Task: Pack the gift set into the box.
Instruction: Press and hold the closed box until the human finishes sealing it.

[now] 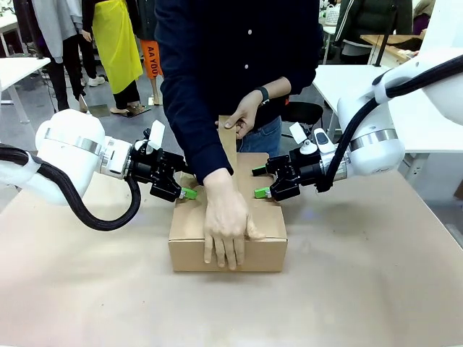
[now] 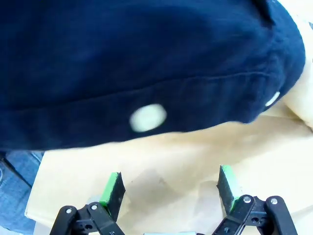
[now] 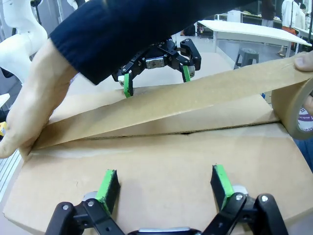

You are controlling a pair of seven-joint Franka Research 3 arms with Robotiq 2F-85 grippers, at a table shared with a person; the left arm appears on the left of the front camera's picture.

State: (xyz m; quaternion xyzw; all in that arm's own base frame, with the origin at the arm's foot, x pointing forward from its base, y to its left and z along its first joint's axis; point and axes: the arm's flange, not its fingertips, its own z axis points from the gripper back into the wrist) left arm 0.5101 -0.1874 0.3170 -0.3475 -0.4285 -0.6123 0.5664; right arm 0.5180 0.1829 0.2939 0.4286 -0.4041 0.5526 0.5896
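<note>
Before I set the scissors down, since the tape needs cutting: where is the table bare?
The table is bare in front of the box, and to both its sides beneath the arms. The box top is crowded: the person's hand presses tape there, flanked by the open left end effector and right end effector.

Matt corrugated cardboard box [image 1: 228,238]; tape [image 3: 195,98] probably paper.

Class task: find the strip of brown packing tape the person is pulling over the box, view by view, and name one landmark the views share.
Front view: tape rises from the box top, centre.
Left wrist view: not identifiable; the sleeve blocks it.
Right wrist view: tape crosses diagonally.
Shared landmark: the sleeve.
</note>
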